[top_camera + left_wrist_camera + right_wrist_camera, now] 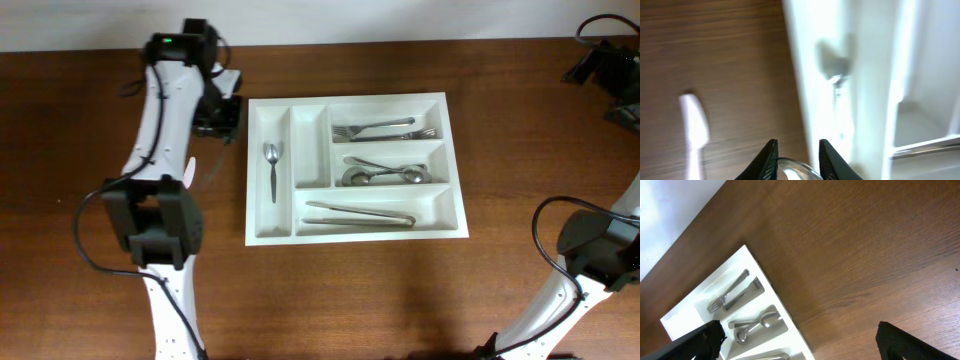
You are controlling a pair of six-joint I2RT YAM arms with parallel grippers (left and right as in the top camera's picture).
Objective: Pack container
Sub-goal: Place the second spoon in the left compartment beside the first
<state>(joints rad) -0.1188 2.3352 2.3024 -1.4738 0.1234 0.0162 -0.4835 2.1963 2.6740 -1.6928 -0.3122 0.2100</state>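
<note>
By container [350, 236] left rim, L jaws round sth shiny [790, 167], grip unclear; white strip [692, 125] nearby; R jaws wide apart.

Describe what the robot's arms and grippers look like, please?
Both the left arm and right arm have white tube-like links joined by chunky black joint blocks, with thin black cables looping alongside. The left gripper and right gripper end in black, wedge-shaped fingers.

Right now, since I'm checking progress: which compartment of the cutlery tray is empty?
The narrow upright compartment second from the left, beside the one holding the teaspoon; the three horizontal ones all hold cutlery.
</note>
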